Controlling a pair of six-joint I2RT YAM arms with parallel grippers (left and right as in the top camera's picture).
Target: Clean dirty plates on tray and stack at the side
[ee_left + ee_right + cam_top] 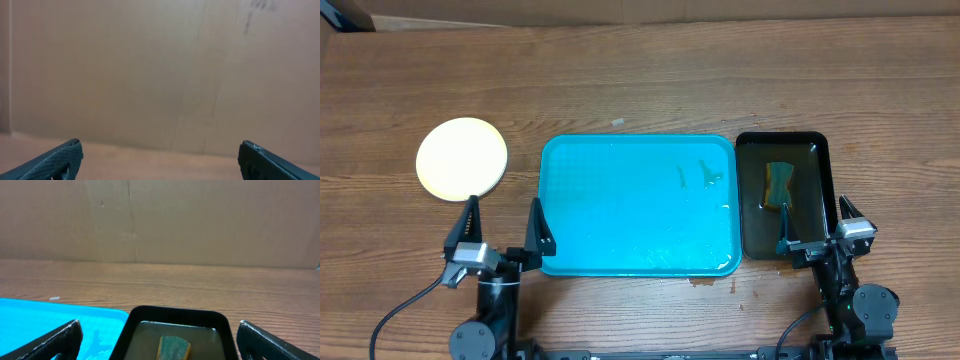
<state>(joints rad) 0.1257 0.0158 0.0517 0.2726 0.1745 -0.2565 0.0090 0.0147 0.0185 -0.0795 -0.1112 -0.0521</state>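
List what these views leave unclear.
- Plate, overhead: seen straight down, so whether others lie beneath it is hidden.
- Dark marks on the tray, overhead: too small to identify.
- Sponge, right wrist: cut off by the bottom edge.
- Left wrist: faces a cardboard wall; plate and tray lie out of frame.

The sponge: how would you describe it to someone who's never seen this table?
Find the big turquoise tray mid-table; a narrower black tray sits just right of it. The sponge lies inside that, a small yellow-and-green block, nothing like the round pale plate far left.
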